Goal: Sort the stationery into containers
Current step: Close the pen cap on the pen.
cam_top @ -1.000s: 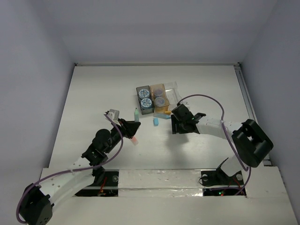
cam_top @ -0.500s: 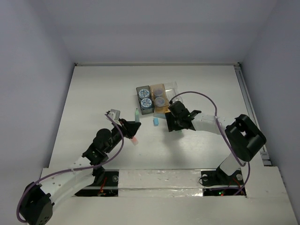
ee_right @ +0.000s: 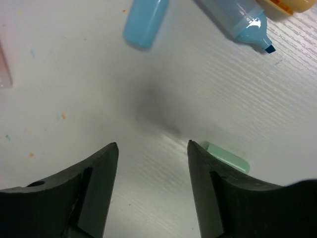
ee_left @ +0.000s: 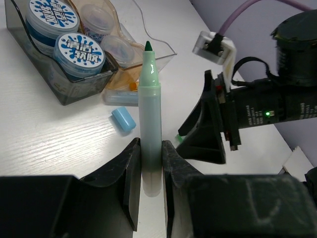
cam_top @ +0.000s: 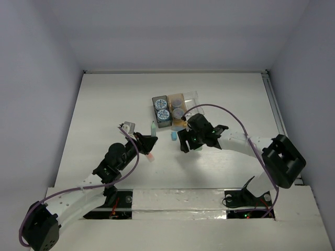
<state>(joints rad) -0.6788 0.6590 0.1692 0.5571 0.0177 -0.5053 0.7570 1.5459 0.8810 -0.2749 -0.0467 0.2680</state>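
Two arms reach over a white table (cam_top: pixel 104 99) boxed in by pale lavender walls (cam_top: pixel 36 63). At left, the left gripper (cam_top: pixel 147 142) is clamped on a green marker (ee_left: pixel 150 114), uncapped, with its dark tip pointing toward the containers. A pink piece (cam_top: pixel 150 156) lies on the table just beside that gripper. Further right stand the joined containers. The dark grey box (ee_left: pixel 44 79) holds two patterned discs (ee_left: pixel 79 48), the tan-orange box (ee_left: pixel 121 79) holds two more, and the clear box (cam_top: pixel 194 97) is last. A light blue cap (cam_top: pixel 174 135) lies near their front, and an uncapped light blue marker (ee_right: pixel 233 17) lies against the tan-orange box. The right gripper (ee_right: pixel 152 148) hovers over bare table near both, fingers apart and holding nothing. A green cap (ee_right: pixel 227 157) lies just beside one finger, partly hidden by it.
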